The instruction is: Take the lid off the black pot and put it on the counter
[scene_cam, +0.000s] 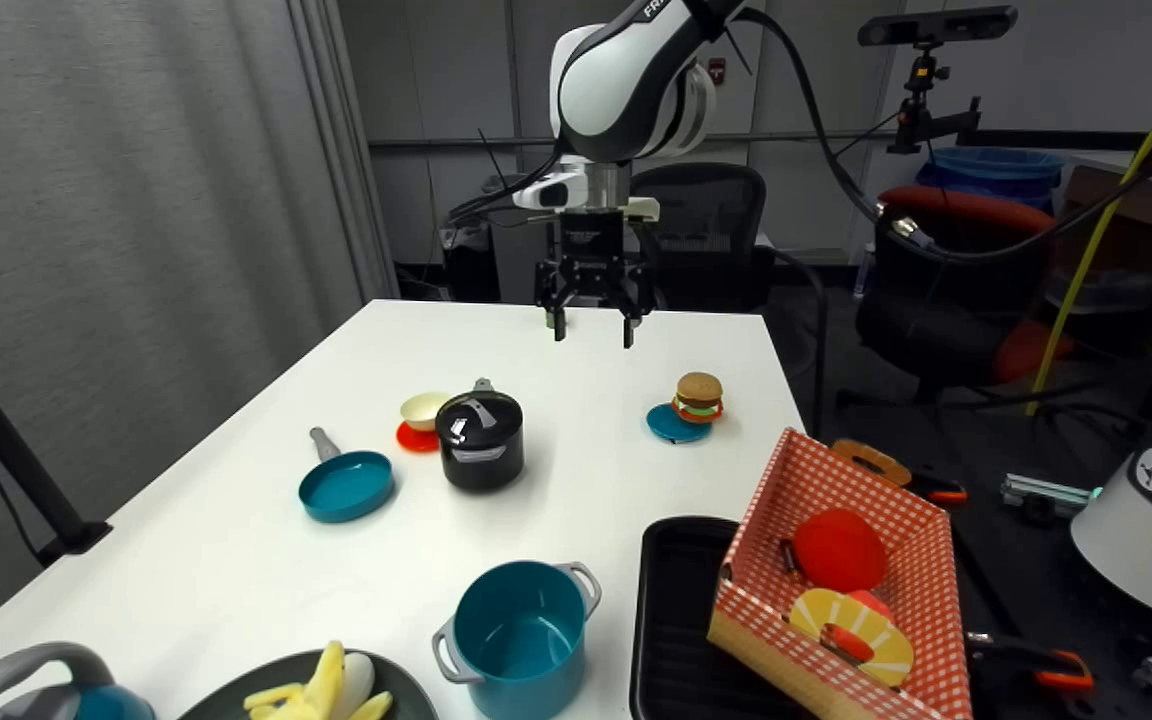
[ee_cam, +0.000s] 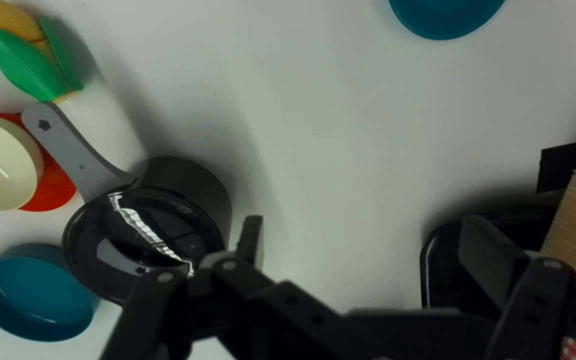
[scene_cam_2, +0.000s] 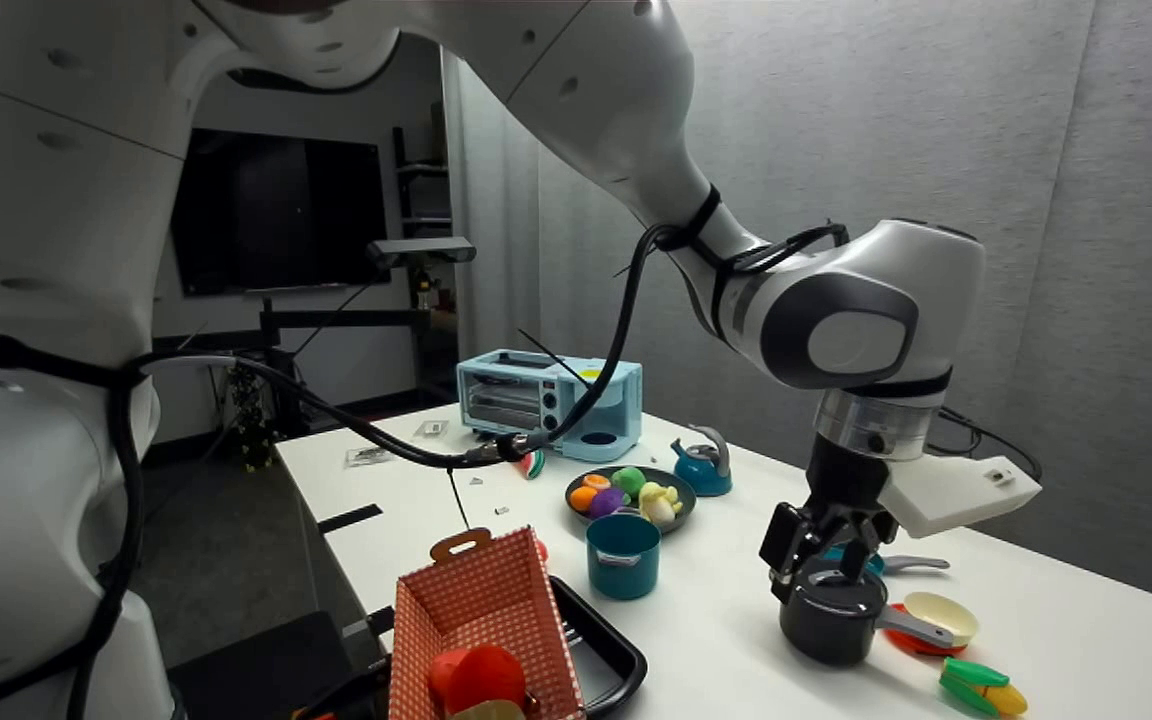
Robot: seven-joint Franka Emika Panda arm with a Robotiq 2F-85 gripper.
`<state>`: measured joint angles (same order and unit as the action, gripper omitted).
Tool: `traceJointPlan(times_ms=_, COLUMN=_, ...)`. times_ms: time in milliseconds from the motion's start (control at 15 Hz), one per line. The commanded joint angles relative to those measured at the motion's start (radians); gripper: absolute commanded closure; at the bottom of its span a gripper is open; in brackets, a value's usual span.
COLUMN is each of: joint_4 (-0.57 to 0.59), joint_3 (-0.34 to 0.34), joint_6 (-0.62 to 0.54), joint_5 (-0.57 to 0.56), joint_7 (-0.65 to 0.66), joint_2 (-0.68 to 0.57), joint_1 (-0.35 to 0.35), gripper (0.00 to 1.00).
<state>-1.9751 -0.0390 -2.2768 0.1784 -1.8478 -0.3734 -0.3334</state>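
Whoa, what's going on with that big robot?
A robot arm hangs over the white table, and it isn't holding anything: its claw is open, up in the air and apart from the black pot. The pot stands on the table with its lid on. The robot's job is to take the lid off and put it on the table, so it may go for the lid next.

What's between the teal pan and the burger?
The black pot, lid on, standing on the white counter between the pan and the burger; that shows in an exterior view.
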Motion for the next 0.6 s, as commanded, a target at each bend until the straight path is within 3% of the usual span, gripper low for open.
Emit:
traceJointPlan(times_ms=0, joint_4=0.06, joint_3=-0.007, joint_6=0.041, joint_5=-0.041, joint_7=-0.1, joint_2=-0.03, joint_1=0.001, gripper=0.0)
traceJointPlan(times_ms=533, joint_4=0.104, joint_3=-0.026, joint_6=0.117, joint_5=-0.136, joint_7=-0.181, joint_2=-0.05, joint_1=0.017, gripper=0.0)
